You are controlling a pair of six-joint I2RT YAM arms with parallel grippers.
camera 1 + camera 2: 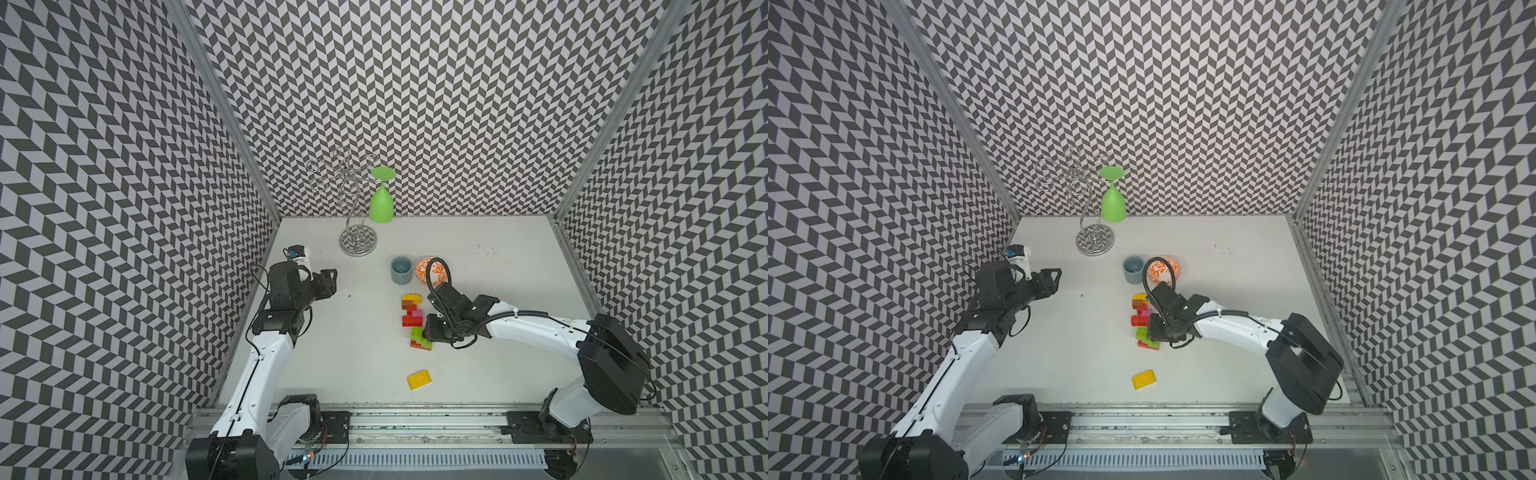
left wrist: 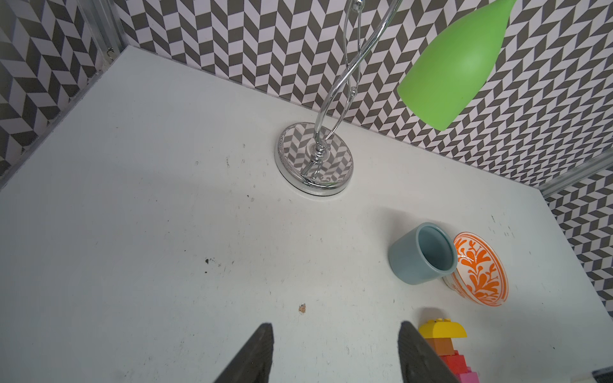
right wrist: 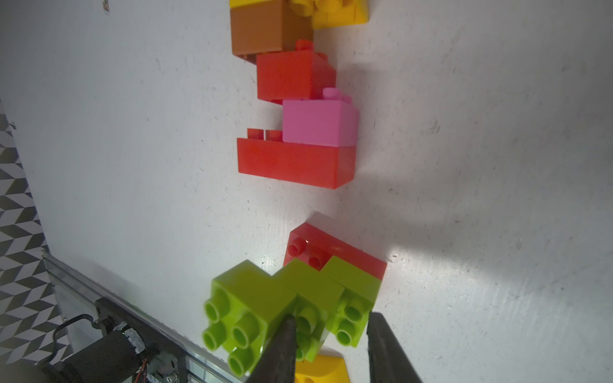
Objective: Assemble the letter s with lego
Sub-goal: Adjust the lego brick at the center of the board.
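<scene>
A chain of joined lego, from yellow (image 1: 411, 298) through pink (image 1: 417, 313) to a long red brick (image 1: 412, 320), lies mid-table; in the right wrist view that red brick (image 3: 292, 162) lies under the pink one (image 3: 318, 122). Just nearer lies a separate cluster of lime green bricks (image 1: 417, 333) on a red brick (image 3: 348, 252). My right gripper (image 1: 424, 333) (image 3: 330, 323) is shut on the lime green bricks (image 3: 308, 288), tilting the cluster. A loose yellow brick (image 1: 419, 379) lies closer to the front. My left gripper (image 1: 332, 282) (image 2: 335, 326) hangs open and empty at the left.
A grey-blue cup (image 1: 401, 270) and an orange-patterned bowl (image 1: 432, 272) stand just behind the lego. A chrome glass rack (image 1: 357, 243) at the back carries a green glass (image 1: 381, 203) hung upside down. Patterned walls close in three sides.
</scene>
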